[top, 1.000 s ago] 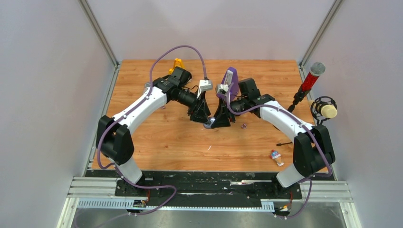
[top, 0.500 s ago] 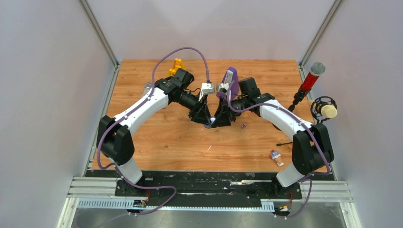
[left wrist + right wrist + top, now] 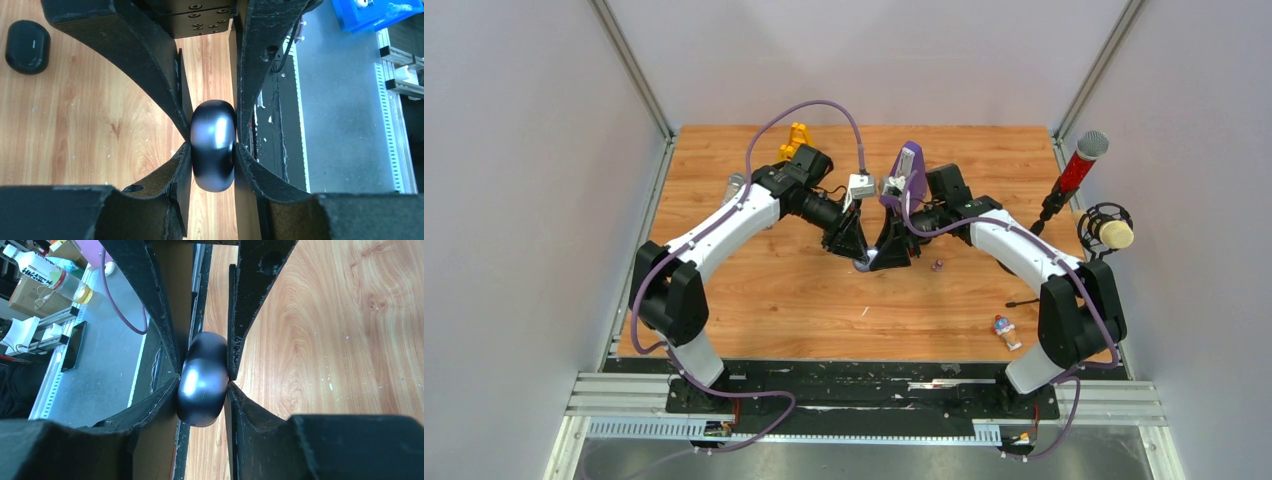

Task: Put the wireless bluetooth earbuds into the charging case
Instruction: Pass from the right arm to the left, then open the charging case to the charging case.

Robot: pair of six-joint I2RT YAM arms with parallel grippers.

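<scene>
Top external view: over the middle of the bench (image 3: 754, 290), left hand (image 3: 856, 257) and right hand (image 3: 877, 261) meeting tip to tip, both clamped on the charging case (image 3: 214, 145). Glossy, hard, light, probably slippery; best pinched gently across its flat sides. No sign of the earbuds.

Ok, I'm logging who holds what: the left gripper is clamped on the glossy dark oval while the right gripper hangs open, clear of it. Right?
No: the right wrist view shows the right gripper clamped on the glossy dark oval too, not open and clear. The left gripper is clamped on it, as you said.
</scene>
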